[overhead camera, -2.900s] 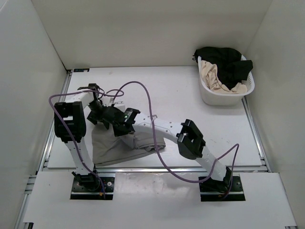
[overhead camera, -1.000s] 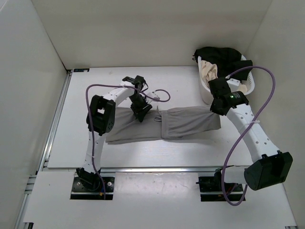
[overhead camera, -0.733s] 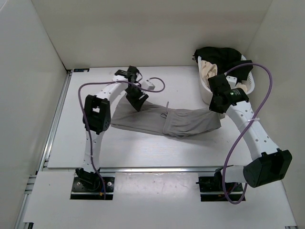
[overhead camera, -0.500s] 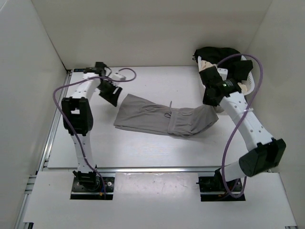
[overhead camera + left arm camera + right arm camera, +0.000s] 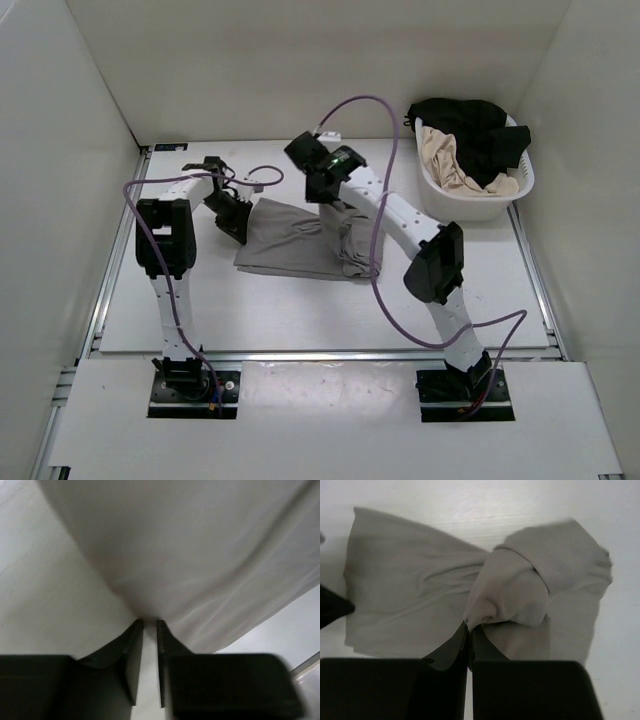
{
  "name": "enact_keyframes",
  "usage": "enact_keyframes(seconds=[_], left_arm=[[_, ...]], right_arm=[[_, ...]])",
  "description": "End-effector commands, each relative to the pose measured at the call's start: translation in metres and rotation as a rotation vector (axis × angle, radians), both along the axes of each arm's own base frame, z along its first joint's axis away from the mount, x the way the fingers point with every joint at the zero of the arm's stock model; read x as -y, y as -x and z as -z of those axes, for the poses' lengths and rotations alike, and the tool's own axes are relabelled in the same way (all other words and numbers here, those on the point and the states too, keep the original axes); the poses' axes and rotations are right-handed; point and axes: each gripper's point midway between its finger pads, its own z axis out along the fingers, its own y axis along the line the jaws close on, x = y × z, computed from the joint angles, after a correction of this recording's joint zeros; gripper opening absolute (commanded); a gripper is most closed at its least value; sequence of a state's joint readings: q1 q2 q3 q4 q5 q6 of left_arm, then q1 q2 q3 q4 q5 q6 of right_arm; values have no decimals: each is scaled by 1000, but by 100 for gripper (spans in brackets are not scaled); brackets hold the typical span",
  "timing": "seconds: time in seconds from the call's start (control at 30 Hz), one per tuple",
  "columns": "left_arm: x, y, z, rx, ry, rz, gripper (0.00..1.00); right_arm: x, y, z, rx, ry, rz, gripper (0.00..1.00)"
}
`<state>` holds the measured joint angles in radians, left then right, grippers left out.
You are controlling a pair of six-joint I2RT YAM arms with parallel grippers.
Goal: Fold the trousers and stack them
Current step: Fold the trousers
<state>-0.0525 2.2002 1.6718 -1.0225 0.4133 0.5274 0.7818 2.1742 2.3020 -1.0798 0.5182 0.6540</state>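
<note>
The trousers (image 5: 295,245) lie on the table (image 5: 300,310) left of the middle, a short grey block between the two grippers. Half a second ago they stretched far to the right, with one end held up near the basket. The right arm has since swung across and carried that end back over the rest, so the garment now reads about half as long. That looks like the first fold going down, though it is not finished. In the right wrist view the carried end sits as a rolled, bunched lump on the flatter layer below.

The right gripper (image 5: 335,200) is clamped on a pinch of that bunched cloth, its fingers pressed together with no gap. The left gripper (image 5: 235,218) sits at the trousers' left edge. Its fingers are closed to a thin slit, and the fabric runs into their tips, so it seems to be holding the edge.

At the far right the white basket (image 5: 460,208) stands well apart from the trousers. It holds a black garment (image 5: 480,125) heaped over a beige cream garment (image 5: 450,160), and no grey cloth is in it.
</note>
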Motion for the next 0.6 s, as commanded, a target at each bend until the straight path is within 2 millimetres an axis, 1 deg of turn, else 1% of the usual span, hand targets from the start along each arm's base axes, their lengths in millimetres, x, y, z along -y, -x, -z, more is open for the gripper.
enact_keyframes(seconds=[0.0,0.03,0.07,0.1,0.17,0.2,0.23,0.27,0.3,0.33,0.37,0.43,0.47,0.5,0.57], left_arm=[[-7,7,32,-68,50,-53,23],[-5,9,35,-80,63,-53,20],[-3,9,34,-76,77,-45,16],[-1,10,37,-86,87,-44,14],[1,15,43,-109,96,-45,14],[3,15,42,-105,109,-37,14],[3,20,48,-125,109,-38,14],[2,22,52,-137,109,-39,14],[4,22,52,-134,118,-31,14],[4,25,53,-143,118,-31,14],[4,26,56,-152,117,-32,14],[5,28,58,-150,127,-24,14],[1,27,58,-149,127,-33,14],[1,27,58,-149,127,-33,14],[-8,26,58,-157,120,-73,14]], right_arm=[[-49,10,-7,4,-192,19,0],[-63,9,-9,23,-238,7,0],[-72,10,-1,12,-245,-10,0],[-90,14,4,9,-260,-39,0],[-115,14,2,22,-318,-80,0],[-133,20,10,-4,-349,-121,0],[-141,13,2,27,-385,-127,0],[-151,17,-3,33,-411,-149,0],[-160,19,-2,45,-419,-170,0],[-160,16,2,55,-416,-163,0],[-171,17,4,70,-446,-169,0],[-179,14,0,86,-491,-168,0],[-189,13,-1,103,-514,-181,0],[-190,10,-5,118,-530,-168,0],[-212,21,-9,142,-571,-205,0]])
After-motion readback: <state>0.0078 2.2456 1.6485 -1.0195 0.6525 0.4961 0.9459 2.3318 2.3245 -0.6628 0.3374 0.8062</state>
